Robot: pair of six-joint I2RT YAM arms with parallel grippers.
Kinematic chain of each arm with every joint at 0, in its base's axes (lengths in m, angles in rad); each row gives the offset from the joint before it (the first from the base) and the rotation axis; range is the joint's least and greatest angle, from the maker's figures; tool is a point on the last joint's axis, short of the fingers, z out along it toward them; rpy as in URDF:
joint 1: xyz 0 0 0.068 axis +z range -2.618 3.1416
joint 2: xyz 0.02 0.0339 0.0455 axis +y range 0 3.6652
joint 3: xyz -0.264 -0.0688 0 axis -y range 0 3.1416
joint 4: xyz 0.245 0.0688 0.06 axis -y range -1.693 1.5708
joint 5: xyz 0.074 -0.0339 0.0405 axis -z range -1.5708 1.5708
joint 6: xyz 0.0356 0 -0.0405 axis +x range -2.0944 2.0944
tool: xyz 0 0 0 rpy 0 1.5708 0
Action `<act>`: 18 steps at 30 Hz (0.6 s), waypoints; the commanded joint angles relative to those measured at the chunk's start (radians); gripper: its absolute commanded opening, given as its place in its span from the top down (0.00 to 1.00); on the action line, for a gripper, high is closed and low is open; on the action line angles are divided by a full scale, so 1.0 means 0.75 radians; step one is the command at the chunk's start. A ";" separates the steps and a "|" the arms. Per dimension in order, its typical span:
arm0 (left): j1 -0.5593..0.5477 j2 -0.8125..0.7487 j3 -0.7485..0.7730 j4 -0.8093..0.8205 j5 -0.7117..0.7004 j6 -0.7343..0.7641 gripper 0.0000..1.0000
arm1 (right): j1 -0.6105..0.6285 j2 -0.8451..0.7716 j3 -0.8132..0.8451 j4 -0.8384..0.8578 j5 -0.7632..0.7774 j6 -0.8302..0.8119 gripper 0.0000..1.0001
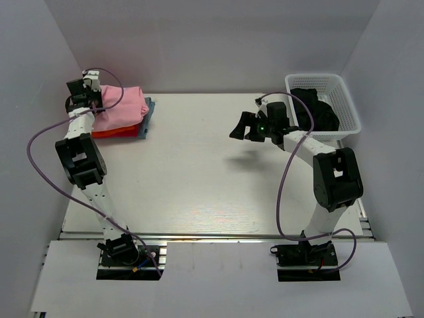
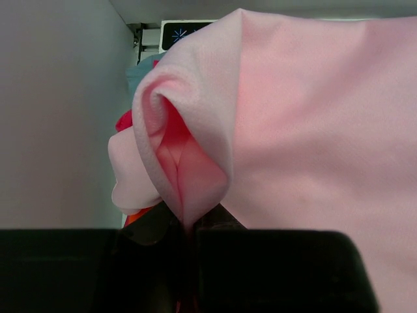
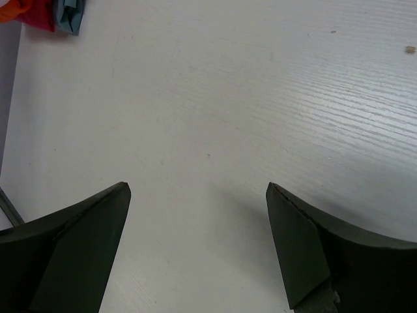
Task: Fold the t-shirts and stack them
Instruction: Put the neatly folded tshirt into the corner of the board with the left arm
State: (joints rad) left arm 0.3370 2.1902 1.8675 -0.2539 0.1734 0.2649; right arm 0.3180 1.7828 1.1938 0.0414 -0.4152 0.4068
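A light pink t-shirt (image 1: 122,106) lies folded on top of a stack at the table's back left, over an orange-red shirt (image 1: 114,132) and a grey-blue shirt (image 1: 148,112). My left gripper (image 1: 89,99) is at the stack's left edge, shut on a fold of the pink t-shirt (image 2: 306,124), whose cloth runs down between the fingers (image 2: 146,228). A black t-shirt (image 1: 317,109) lies crumpled in the white basket (image 1: 348,99) at the back right. My right gripper (image 1: 244,127) is open and empty above the bare table, left of the basket.
White walls close in the table at the back and both sides. The right wrist view shows bare white tabletop (image 3: 215,117) with the stack's corner at its top left (image 3: 65,16). Purple cables loop from both arms.
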 commanded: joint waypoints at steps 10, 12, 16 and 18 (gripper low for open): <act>0.037 0.068 0.179 -0.062 -0.145 -0.069 0.10 | -0.001 0.045 0.094 -0.035 -0.058 -0.023 0.10; 0.037 0.054 0.179 -0.077 -0.180 -0.093 0.00 | 0.006 0.045 0.098 -0.037 -0.066 -0.027 0.10; 0.037 0.009 0.167 -0.077 -0.194 -0.161 0.00 | 0.006 0.038 0.096 -0.031 -0.076 -0.031 0.10; 0.037 -0.010 0.167 -0.089 -0.194 -0.204 0.00 | 0.004 0.028 0.087 -0.025 -0.095 -0.031 0.10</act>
State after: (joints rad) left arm 0.3611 2.2669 1.9621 -0.2962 0.0540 0.1738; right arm 0.3183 1.8091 1.2232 0.0048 -0.4526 0.4061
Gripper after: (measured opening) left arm 0.995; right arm 0.904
